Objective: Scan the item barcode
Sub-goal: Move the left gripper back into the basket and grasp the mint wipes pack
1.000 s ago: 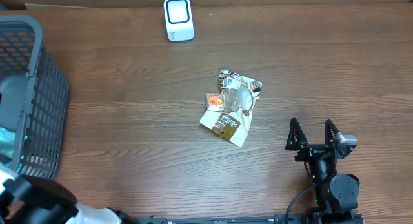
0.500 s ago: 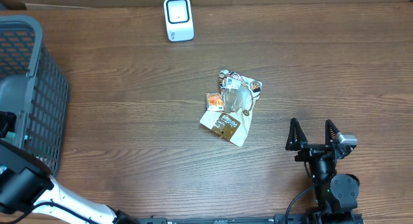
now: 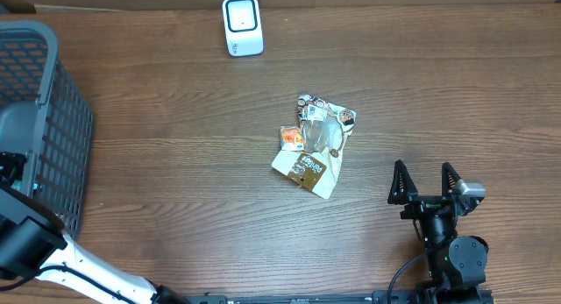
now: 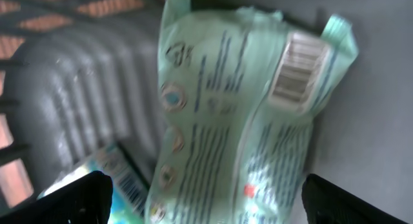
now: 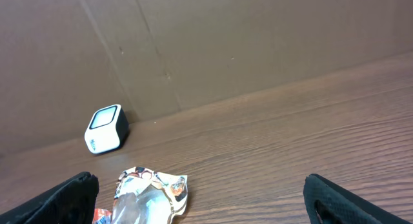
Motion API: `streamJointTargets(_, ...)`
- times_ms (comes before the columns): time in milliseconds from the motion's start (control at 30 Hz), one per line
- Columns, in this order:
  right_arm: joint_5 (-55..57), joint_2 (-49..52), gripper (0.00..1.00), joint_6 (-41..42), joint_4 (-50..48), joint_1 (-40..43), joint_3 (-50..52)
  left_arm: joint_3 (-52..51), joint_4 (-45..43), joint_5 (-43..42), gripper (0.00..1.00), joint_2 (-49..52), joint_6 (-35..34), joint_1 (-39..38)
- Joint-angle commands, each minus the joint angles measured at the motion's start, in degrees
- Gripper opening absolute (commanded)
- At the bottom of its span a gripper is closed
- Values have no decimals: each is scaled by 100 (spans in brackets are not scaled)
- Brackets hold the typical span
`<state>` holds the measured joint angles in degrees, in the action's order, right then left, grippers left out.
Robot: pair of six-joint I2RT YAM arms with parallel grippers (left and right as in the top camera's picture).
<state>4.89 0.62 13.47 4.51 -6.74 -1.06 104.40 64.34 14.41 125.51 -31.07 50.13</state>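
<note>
1. While the right arm's fingers stand spread wide and empty near the front right of the worktop, the overhead camera catches the left arm reaching into the grey mesh basket at far left.
2. From above, a crumpled snack packet lies mid-worktop, well apart from both arms. The white scanner stands at the back edge.
3. The left wrist camera sees inside the basket. A mint-green packet fills its blurred frame, with the barcode facing the lens at upper right. A teal-edged item sits beside it at lower left.
4. The left arm's fingers show as 2 dark tips at the bottom corners of that frame. They are parted wide on either side of the packet and grip nothing. Whether they touch it cannot be told.
5. The right wrist camera shows a cardboard wall rising behind the scanner. The snack packet sits at the bottom edge of its frame, between the 2 parted tips.
</note>
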Motion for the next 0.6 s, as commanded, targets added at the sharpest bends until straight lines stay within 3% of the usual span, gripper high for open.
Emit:
streamJointTargets(0, 15, -46, 100, -4, -22, 39, 61, -15, -101, 90, 96, 81, 133, 9)
streamJointTargets(400, 15, -46, 100, -4, -22, 39, 61, -538, -654, -140, 95, 81, 278, 4)
streamJointTargets(533, 15, -46, 100, -4, -22, 39, 61, -894, -957, -245, 75, 81, 278, 4)
streamJointTargets(567, 15, -46, 100, -4, -22, 39, 61, -927, -968, -243, 65, 81, 278, 4)
